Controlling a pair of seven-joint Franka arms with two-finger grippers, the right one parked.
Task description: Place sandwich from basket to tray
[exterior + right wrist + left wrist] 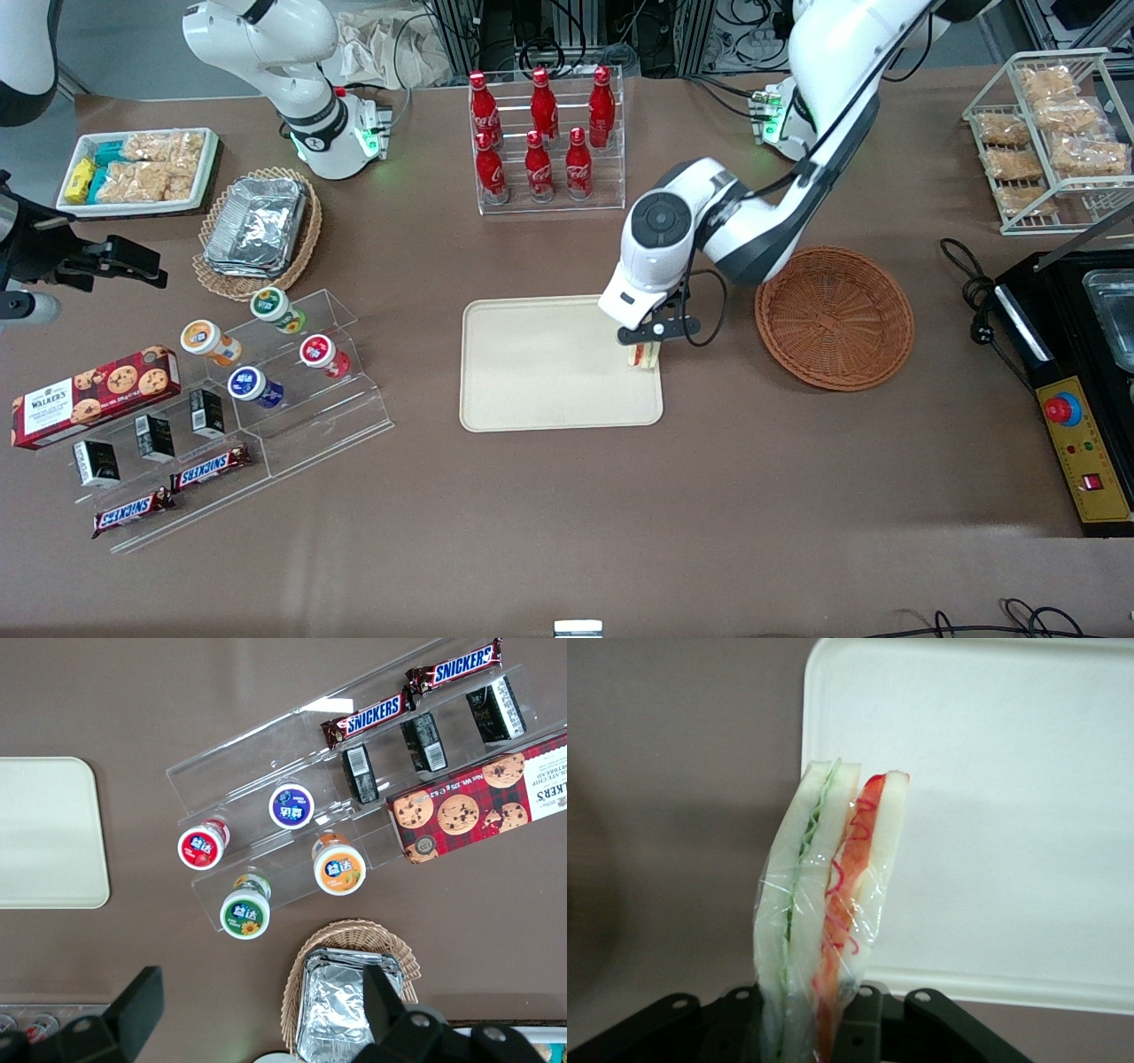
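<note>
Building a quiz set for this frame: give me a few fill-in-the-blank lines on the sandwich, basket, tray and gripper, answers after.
1. The gripper is shut on the ____.
2. The sandwich hangs just inside the edge of the ____, on the basket's side.
3. The wicker basket holds ____.
4. On the tray, the number of items lying flat is ____.

Missing words: sandwich; tray; nothing; zero
</note>
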